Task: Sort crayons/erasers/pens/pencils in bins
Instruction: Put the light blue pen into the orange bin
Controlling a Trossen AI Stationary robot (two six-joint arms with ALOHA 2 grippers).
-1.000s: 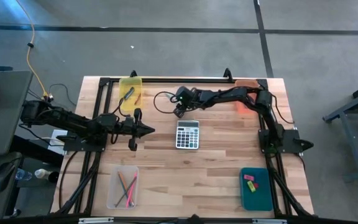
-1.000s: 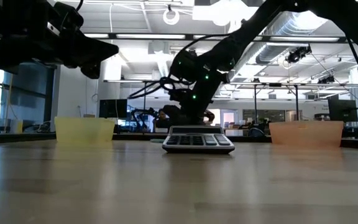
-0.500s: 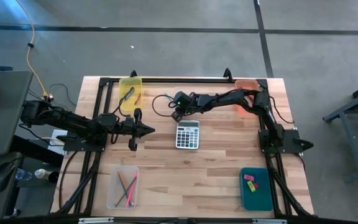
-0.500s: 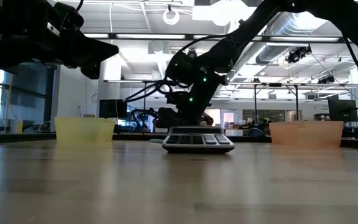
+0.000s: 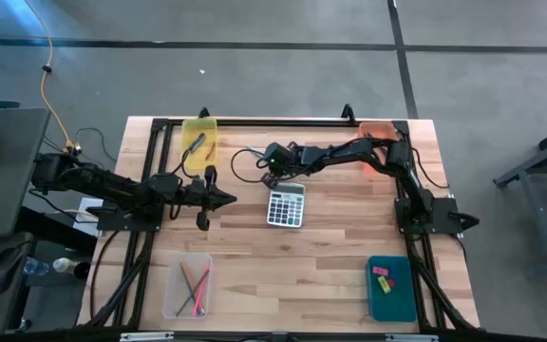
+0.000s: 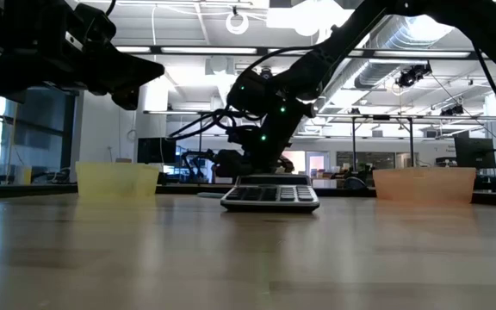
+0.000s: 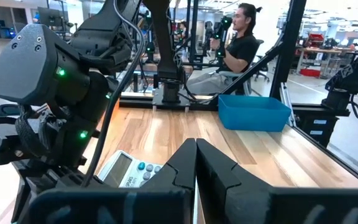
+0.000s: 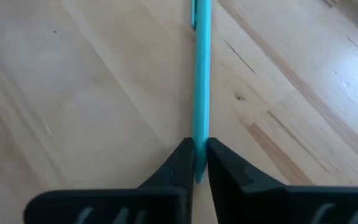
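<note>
Only the right wrist view shows the right gripper (image 8: 199, 163) low over the wooden worktop (image 8: 73, 93), its fingers clenched around a long thin light-blue pen (image 8: 201, 74). From above, that gripper (image 5: 272, 173) sits just behind the grey calculator (image 5: 286, 205), while the left gripper (image 5: 224, 199) waits with fingers pressed together, near the translucent yellow bin (image 5: 198, 144).

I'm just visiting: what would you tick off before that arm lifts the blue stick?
1. Right gripper closed on the blue pen: ok.
2. Pen centred between the fingers: ok.
3. Pen off the table yet: cannot tell.
4. Calculator close beside the right gripper, might get nudged: not ok.
5. Left gripper shut and waiting apart: ok.
6. Clear bin holding pencils has room: ok.
</note>
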